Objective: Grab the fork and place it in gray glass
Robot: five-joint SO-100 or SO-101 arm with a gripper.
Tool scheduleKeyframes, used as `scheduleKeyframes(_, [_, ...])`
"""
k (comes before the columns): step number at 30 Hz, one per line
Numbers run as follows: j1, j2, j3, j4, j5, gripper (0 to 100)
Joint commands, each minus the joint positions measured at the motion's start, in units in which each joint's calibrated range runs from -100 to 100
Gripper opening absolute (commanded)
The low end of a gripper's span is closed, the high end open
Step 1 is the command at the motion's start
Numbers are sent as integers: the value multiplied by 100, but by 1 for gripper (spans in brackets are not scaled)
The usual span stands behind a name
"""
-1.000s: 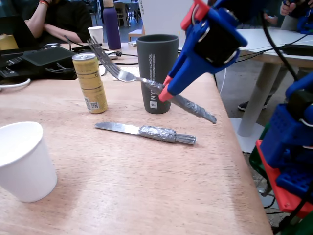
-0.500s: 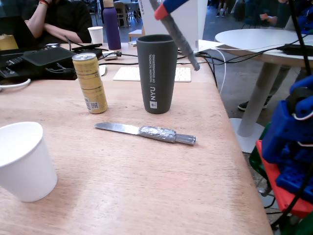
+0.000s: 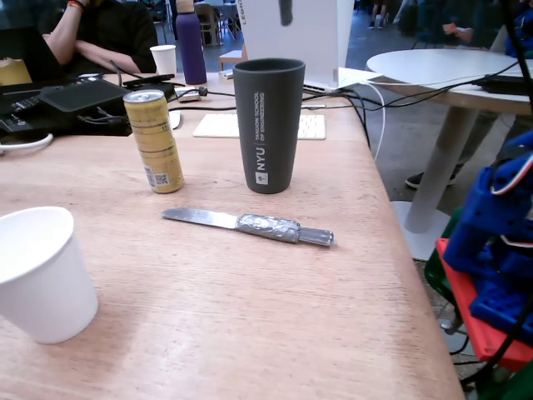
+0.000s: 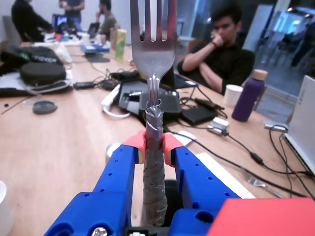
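Observation:
In the wrist view my gripper (image 4: 153, 147) is shut on the fork (image 4: 152, 54), with the red pads (image 4: 134, 143) clamping its crinkled foil-wrapped handle. The four tines point up and the handle hangs straight down between the blue fingers. The gray glass (image 3: 268, 125) stands upright on the wooden table at centre back, white NYU print facing the fixed camera. A dark rounded tip (image 3: 286, 10) hangs at the top edge of the fixed view, above the glass; it looks like the handle's lower end. The gripper itself is out of the fixed view.
A knife (image 3: 250, 223) with a wrapped handle lies in front of the glass. A gold can (image 3: 154, 142) stands left of the glass and a white paper cup (image 3: 37, 271) at the front left. The table edge (image 3: 391, 225) runs along the right, beside the blue arm base (image 3: 500, 250).

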Motion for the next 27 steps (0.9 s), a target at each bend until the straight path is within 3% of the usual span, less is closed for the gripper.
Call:
scheduleKeyframes(1, [470, 245, -206, -615, 15, 0])
scheduleKeyframes(10, [572, 1240, -206, -1748, 20, 0])
scheduleKeyframes(27, [555, 1849, 1162, -1789, 20, 0])
